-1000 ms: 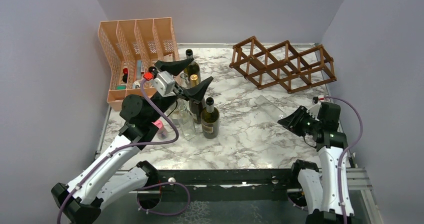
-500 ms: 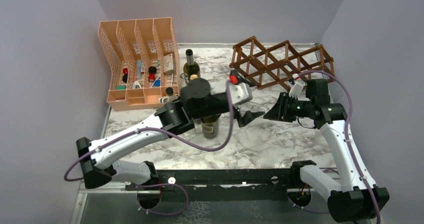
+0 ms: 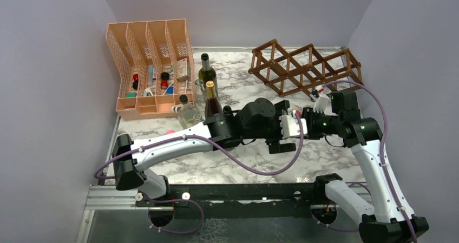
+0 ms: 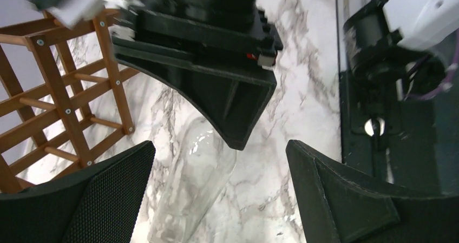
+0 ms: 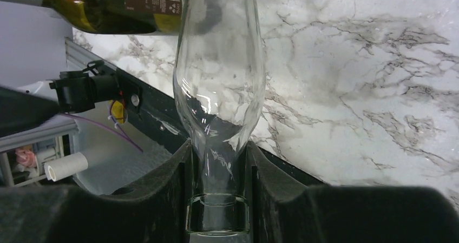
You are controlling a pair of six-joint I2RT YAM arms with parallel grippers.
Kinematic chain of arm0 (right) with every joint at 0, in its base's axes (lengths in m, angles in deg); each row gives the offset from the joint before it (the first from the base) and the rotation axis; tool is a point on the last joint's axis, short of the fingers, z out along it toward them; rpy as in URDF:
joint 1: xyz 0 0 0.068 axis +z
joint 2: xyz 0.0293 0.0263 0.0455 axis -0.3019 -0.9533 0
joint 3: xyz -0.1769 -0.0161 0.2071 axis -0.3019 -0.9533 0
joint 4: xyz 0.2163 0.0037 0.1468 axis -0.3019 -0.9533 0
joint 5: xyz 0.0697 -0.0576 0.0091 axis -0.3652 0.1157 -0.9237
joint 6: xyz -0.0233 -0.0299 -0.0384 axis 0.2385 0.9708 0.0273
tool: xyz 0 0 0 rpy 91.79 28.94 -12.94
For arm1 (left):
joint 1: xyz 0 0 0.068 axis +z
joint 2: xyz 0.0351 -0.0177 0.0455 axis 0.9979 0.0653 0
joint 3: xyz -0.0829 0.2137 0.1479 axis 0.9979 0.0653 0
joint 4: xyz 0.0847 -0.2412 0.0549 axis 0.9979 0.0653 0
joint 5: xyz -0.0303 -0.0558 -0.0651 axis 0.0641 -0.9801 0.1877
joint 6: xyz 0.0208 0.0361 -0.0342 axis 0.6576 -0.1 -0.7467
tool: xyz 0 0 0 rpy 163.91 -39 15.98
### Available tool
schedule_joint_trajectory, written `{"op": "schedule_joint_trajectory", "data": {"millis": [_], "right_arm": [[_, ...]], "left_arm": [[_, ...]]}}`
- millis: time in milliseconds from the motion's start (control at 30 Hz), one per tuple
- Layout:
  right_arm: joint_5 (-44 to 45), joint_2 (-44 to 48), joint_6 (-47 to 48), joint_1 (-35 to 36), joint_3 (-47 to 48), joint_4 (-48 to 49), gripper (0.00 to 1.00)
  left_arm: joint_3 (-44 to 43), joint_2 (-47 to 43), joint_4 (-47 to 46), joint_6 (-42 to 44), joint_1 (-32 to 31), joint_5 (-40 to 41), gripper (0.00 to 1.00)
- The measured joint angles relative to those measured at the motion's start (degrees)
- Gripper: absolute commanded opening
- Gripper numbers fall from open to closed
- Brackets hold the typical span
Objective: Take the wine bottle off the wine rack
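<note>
Room: plain lavender walls [image 3: 48,91] close in on the left, back and right.
Surface: a white marble table [image 3: 254,164] with grey veins, and a black rail [image 3: 243,191] along its near edge.
Far left: a peach mesh file organizer [image 3: 149,43] with four slots; the items in its low trays are too small to name.
Left of centre: several upright bottles stand close together. Among them are a clear short bottle [image 3: 188,113] with a black cap, a dark bottle [image 3: 211,101] with a gold top, and a green bottle [image 3: 206,72] behind them.
Back right: the wine rack [image 3: 303,70], a dark brown lattice, stands by the rear wall.
Wine bottle [image 5: 221,80]: clear glass, off the rack, over the marble just beside the rack's near feet. Whether it rests on the table cannot be told.
In the way: from above, the left arm's wrist hides the bottle.
Left arm [image 3: 173,145]: stretched low across the table toward the right, in front of the standing bottles.
Left gripper [image 4: 219,148]: fingers spread wide, one on each side of the bottle's body, not touching it.
Right arm [image 3: 379,172]: elbow raised, reaching in toward the centre.
Right gripper [image 5: 217,167]: clamped on the bottle's neck, just above the lip.
</note>
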Motion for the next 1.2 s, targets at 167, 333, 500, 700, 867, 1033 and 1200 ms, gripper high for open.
{"op": "schedule_joint_trajectory", "data": {"millis": [167,333,500,700,867,1033,1200], "right_arm": [[0.9,1.3,0.0,0.0,2.8,-1.8,0.01],[1.8,3.0,0.1,0.1,3.1,-4.3,0.01],[1.9,4.1,0.3,1.0,3.1,-5.6,0.01],[1.9,4.5,0.3,1.7,3.1,-5.6,0.01],[1.9,4.5,0.6,1.8,3.1,-5.4,0.04],[2.5,4.8,0.9,1.8,3.2,-5.8,0.39],[3.7,4.9,0.5,1.9,6.4,-6.3,0.71]], "left_arm": [[-2.1,4.4,4.0,7.3,-2.7,4.8,0.91],[-3.3,8.2,5.7,13.4,-4.7,10.2,0.64],[-4.0,9.9,6.2,16.2,-5.1,14.9,0.72],[-3.4,10.9,6.0,18.0,-5.2,17.8,0.66],[-2.3,10.9,5.3,18.6,-5.4,18.7,0.42],[-1.3,10.8,3.7,18.0,-5.5,18.7,0.28],[3.5,8.9,-1.5,13.6,-5.5,18.7,0.26]]}}
